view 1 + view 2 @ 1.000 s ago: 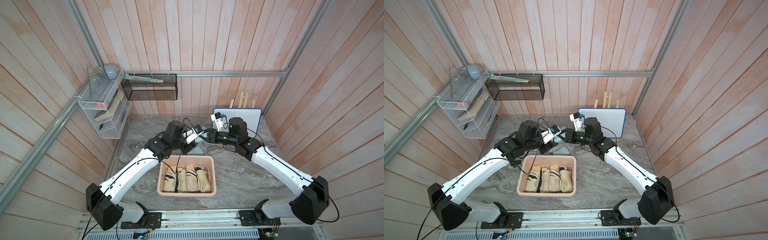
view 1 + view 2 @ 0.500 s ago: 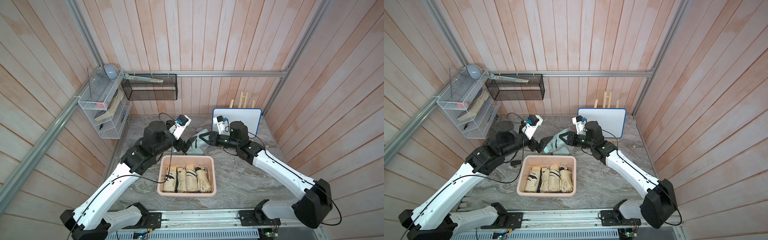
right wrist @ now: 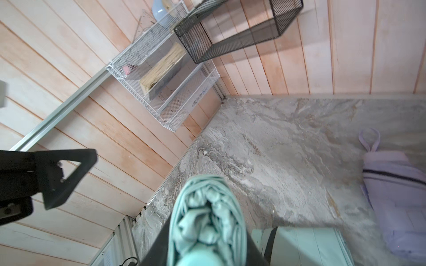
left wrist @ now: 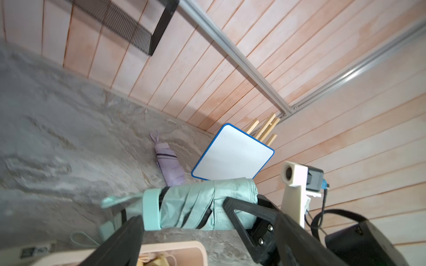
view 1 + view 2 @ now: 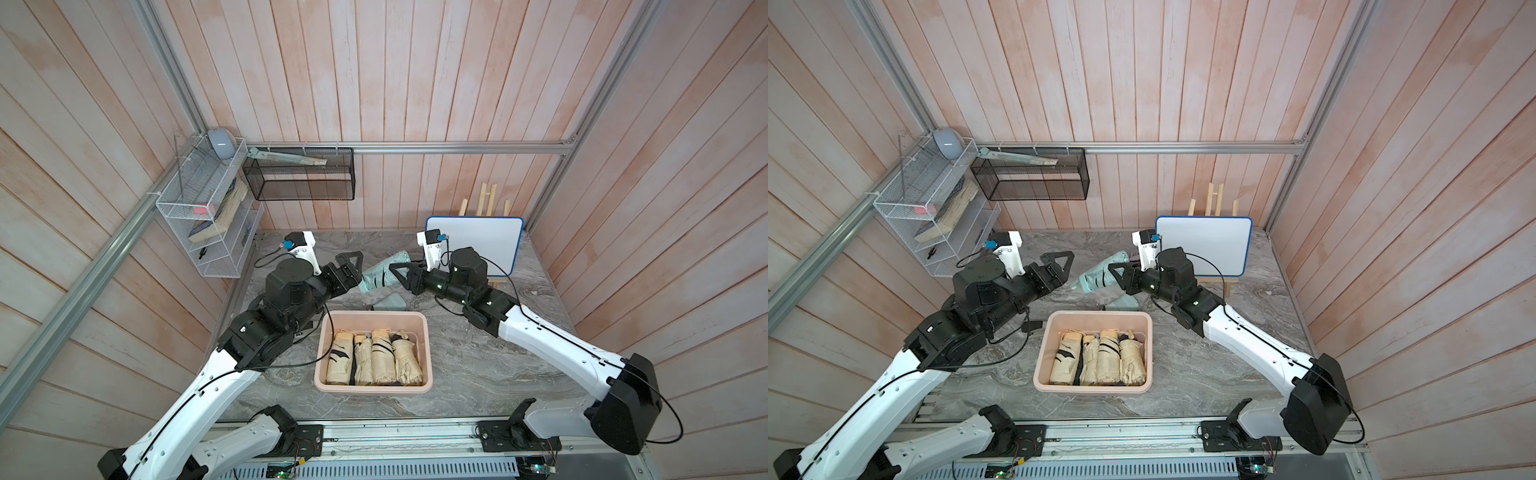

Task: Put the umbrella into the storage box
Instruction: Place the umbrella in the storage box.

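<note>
— Since the question concerns the right pincer (image 5: 392, 273): pressed together, or spread?
— Pressed together on the mint-green folded umbrella (image 5: 380, 272), pinching it at the fabric end.

— And gripping anything else?
— Nothing else.

— Now the left pincer (image 5: 355, 269)?
— Spread wide, holding nothing. Moving just beside the umbrella's handle end, facing the right pincer. Cannot tell from the left wrist view whether touching the handle or just short of it.

— Where to look for the umbrella, then?
— Between the two pincers, up off the tabletop (image 5: 478, 365), lying roughly level. Beyond the far rim of the pale pink storage box (image 5: 374, 316), so not inside it.

— Inside the box?
— Packed side by side with four beige folded umbrellas (image 5: 374, 357), filling most of the floor.

— Underneath the right pincer?
— A mint sleeve (image 5: 390, 302), flat on the tabletop, just beside the box's far rim.

— Farther out past the right pincer, toward the back wall?
— A lilac folded umbrella (image 4: 169, 165) on the tabletop, strap loop pointing away, near a blue-edged whiteboard (image 5: 478, 245) propped on a wooden easel (image 5: 487, 199). Seen clearly only from the wrist views.
</note>
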Tool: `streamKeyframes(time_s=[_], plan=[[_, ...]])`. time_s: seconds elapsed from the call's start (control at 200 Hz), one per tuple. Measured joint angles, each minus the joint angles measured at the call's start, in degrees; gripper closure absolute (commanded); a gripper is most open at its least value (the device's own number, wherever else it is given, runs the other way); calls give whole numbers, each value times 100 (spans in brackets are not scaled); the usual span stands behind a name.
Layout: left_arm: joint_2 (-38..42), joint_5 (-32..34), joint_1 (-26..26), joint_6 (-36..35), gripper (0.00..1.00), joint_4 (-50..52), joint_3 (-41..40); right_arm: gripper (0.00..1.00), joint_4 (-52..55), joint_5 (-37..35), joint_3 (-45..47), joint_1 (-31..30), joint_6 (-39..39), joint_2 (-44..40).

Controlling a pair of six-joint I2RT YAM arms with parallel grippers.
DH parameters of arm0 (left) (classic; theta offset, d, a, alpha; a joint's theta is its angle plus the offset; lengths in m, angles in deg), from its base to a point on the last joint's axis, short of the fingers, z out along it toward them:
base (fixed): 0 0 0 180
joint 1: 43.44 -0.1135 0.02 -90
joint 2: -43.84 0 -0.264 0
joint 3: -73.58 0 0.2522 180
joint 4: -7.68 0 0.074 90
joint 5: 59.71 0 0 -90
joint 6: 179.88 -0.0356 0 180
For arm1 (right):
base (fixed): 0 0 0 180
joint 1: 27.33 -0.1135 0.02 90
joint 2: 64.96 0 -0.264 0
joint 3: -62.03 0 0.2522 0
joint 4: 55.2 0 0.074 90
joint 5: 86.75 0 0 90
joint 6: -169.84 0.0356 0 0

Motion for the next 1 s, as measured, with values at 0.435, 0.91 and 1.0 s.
streamKeyframes(time_s=[0.435,0.91,1.0], plan=[[535,-306,0,4201,7,-1132,-1132,79,-964,-765,326,-758,-1410,-216],[186,-549,0,5779,3,-2304,-1484,79,-1757,-1150,636,-1198,-1829,-603],[48,-553,2,5904,10,-2553,-1543,78,-1886,-1191,758,-1307,-1862,-704]])
